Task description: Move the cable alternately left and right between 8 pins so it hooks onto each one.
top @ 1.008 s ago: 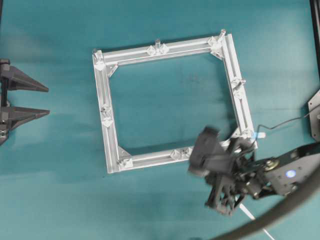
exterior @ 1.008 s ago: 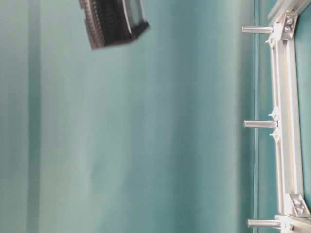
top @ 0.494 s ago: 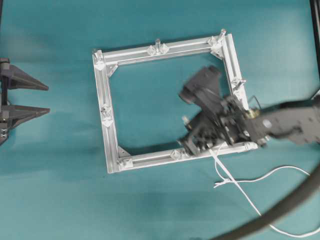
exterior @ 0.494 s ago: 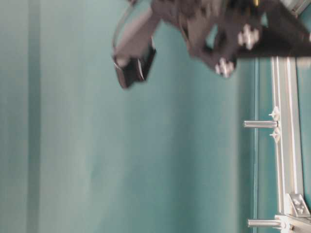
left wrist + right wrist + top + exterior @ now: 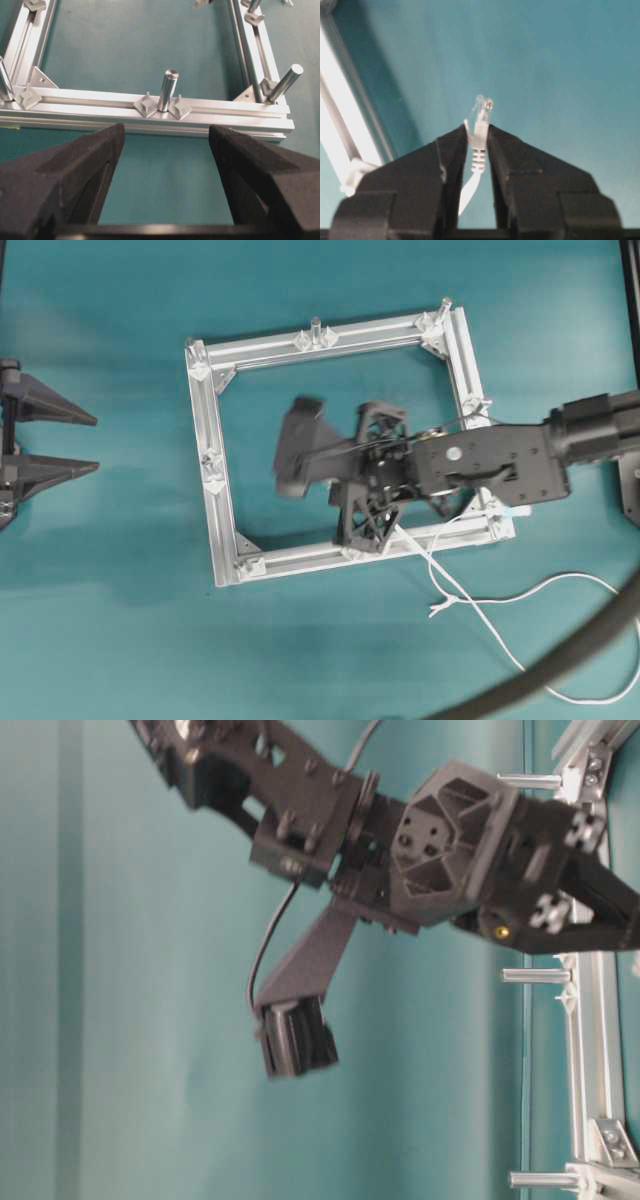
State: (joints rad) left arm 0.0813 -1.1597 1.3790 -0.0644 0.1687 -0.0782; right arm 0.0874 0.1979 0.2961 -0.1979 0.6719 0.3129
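Observation:
The square silver frame (image 5: 222,530) lies mid-table with upright pins such as one (image 5: 315,325) on its far rail. My right gripper (image 5: 368,525) hangs over the frame's inside, near the bottom rail. It is shut on the cable's pale plug (image 5: 480,131), seen close up between the right gripper's (image 5: 477,131) dark fingers. The white cable (image 5: 440,585) trails from it across the bottom rail and loops over the mat to the right. My left gripper (image 5: 97,443) stays at the far left, open and empty. The left gripper (image 5: 166,135) faces one pin (image 5: 167,90).
A thick dark hose (image 5: 560,665) curves across the lower right corner. A black bracket (image 5: 630,475) sits at the right edge. From table level the right arm (image 5: 450,850) leans over the frame's rail (image 5: 590,1050), above a pin (image 5: 535,976).
The right arm swung from outside the frame's lower right corner up and left to over its inside, dragging the cable along. The left gripper has not moved.

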